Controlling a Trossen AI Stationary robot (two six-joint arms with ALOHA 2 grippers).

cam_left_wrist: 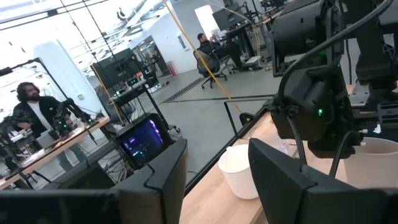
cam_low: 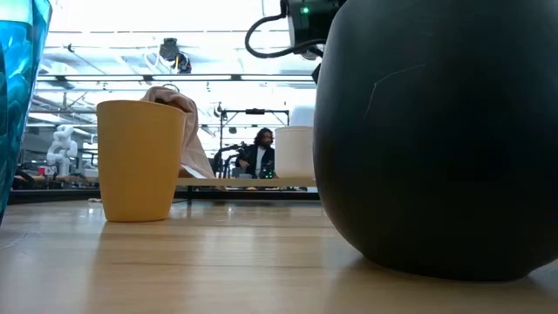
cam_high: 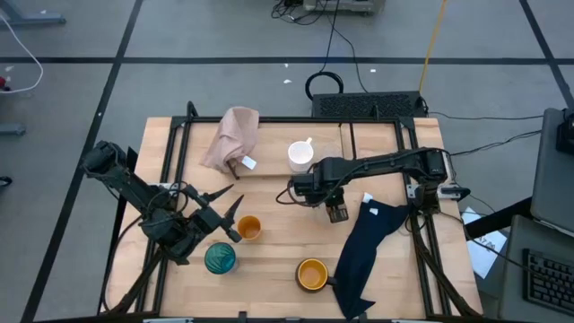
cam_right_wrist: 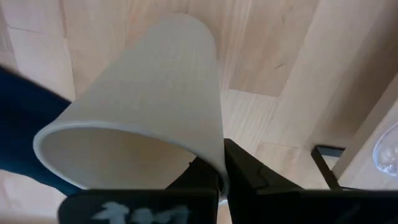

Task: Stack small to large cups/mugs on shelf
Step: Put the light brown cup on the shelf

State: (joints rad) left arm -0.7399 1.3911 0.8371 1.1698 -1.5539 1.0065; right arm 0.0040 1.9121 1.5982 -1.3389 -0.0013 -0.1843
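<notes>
Progress looks slight: nothing reads as stacked yet, and most of the cups sit scattered on the desk [cam_high: 269, 256].

Starting at the left, the left pincer [cam_high: 231, 208] hovers over the front-left part of the desk with its fingers spread and nothing between them. Just in front of it stands the teal glass [cam_high: 220, 258], and beside that, a little farther back, the small orange cup [cam_high: 248, 228]. Neither has been gathered. At the back left a pink cloth [cam_high: 231, 136] lies draped over the shelf [cam_high: 350, 135], the raised light-wood board that runs along the rear of the desk.

Toward the middle, the white mug [cam_high: 300, 155] stands at the shelf, handle pointing away to the back; whether it counts as placed or merely waits there I cannot say. In front, near the desk's front edge, sits the wider orange-yellow mug [cam_high: 311, 274], untouched.

Right of centre, the right pincer [cam_right_wrist: 221, 177] is clamped shut on the rim of the beige cup [cam_right_wrist: 143, 106], which hangs tilted above the bare wood, just beside the navy cloth [cam_high: 368, 247]. The right wrist view catches a clear rim at its edge, perhaps the tiny clear cup [cam_right_wrist: 387, 149], but that is uncertain.

My judgement: one cup is in hand, one may be at the shelf, and the nesting by size remains almost wholly to do.
</notes>
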